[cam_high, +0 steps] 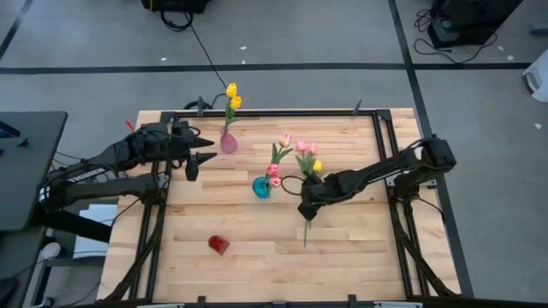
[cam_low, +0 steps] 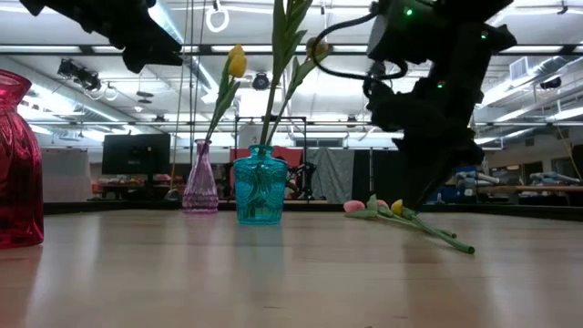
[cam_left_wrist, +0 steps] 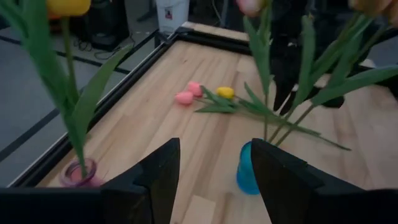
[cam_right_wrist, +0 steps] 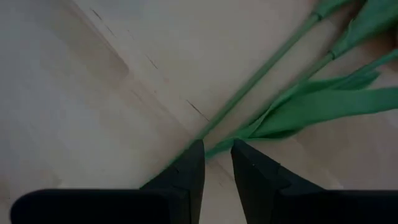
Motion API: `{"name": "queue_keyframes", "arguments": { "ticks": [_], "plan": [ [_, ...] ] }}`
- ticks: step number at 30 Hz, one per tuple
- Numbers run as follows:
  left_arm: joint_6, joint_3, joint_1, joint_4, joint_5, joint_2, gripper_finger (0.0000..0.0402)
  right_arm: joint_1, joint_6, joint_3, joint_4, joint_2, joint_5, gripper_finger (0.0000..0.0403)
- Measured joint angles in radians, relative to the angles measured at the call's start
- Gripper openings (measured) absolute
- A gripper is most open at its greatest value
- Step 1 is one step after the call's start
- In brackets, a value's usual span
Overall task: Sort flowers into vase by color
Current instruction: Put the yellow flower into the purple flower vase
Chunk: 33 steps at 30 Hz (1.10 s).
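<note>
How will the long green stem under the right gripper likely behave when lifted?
The thin green stem will probably droop and may slip between the right gripper fingers. Gripped low, the yellow tulip head would likely sag.

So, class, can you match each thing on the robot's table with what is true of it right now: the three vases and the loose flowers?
Column one:
1. pink vase
2. teal vase
3. red vase
4. loose tulips

Column two:
a. no flowers in it
b. lying flat on the table
c. holds yellow tulips
d. holds pink tulips

Pairs: 1-c, 2-d, 3-a, 4-b
</note>
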Motion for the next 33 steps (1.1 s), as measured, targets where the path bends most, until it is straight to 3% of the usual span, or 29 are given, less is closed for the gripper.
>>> {"name": "queue_keyframes", "arguments": {
  "ticks": [6,12,33],
  "plan": [
    [0.004,0.0,-0.037,0.002,-0.03,0.0,0.0201,0.006,0.05,0.095,-0.126,0.098,0.021,0.0095],
    [0.012,0.0,-0.043,-0.001,-0.04,0.0,0.0201,0.005,0.052,0.138,-0.13,0.148,0.023,0.0097],
    [0.02,0.0,-0.042,-0.004,-0.055,0.001,0.0201,0.022,0.057,0.137,-0.124,0.112,0.015,0.0096]
  ]
}}
